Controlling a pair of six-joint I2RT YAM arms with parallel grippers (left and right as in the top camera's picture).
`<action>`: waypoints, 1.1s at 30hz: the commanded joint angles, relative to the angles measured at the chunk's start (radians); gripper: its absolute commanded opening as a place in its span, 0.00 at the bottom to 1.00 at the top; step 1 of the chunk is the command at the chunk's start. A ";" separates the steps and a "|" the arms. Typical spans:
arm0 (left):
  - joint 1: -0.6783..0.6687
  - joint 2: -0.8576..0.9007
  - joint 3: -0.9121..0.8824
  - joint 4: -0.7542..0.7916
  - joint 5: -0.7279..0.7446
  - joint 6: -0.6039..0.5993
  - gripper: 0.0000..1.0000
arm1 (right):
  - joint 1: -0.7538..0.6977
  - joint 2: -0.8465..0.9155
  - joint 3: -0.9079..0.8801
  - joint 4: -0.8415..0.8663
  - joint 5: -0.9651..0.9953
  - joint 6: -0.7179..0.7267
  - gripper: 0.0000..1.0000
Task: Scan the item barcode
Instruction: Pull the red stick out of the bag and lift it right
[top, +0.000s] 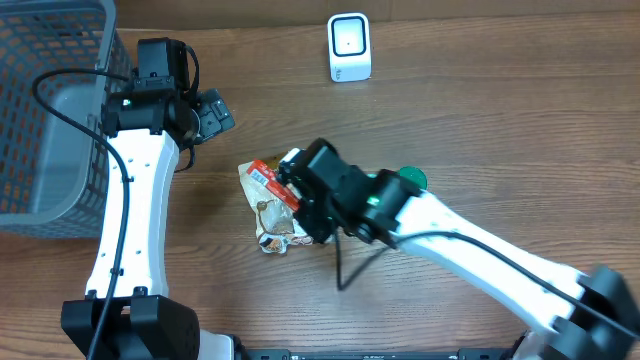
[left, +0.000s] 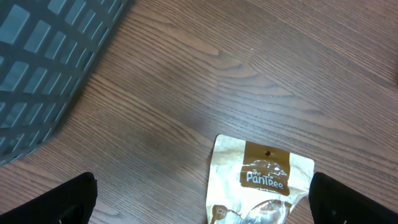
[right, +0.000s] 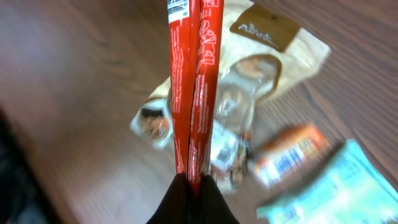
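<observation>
Where it is pinched by the closed right gripper (right: 193, 190), the red packet (right: 194, 81) is held edge-on above a tan pouch (right: 273, 50) and other wrappers (right: 289, 155), well apart from the white scanner (top: 349, 47). With so narrow a grip, twisting is judged possible, and the barcode could be presented turned away. Left gripper (top: 212, 112) is seen wide, empty.

Left arm (top: 133, 205): white, stretched forward on the left side. Left gripper (top: 212, 112): jaws spread wide, holding nothing.
Right arm (top: 490, 262): white, reaching in diagonally from the right. Right gripper (right: 191, 186): jaws pinched tight on a red packet (right: 193, 74).
</observation>
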 joint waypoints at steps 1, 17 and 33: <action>0.000 -0.016 0.008 0.000 -0.016 0.004 1.00 | -0.029 -0.019 0.011 -0.095 0.000 0.007 0.04; 0.000 -0.016 0.008 0.000 -0.016 0.004 1.00 | -0.346 -0.102 -0.019 -0.344 -0.479 -0.226 0.04; 0.000 -0.016 0.008 0.000 -0.016 0.004 1.00 | -0.398 -0.366 -0.019 -0.501 -0.525 -0.534 0.04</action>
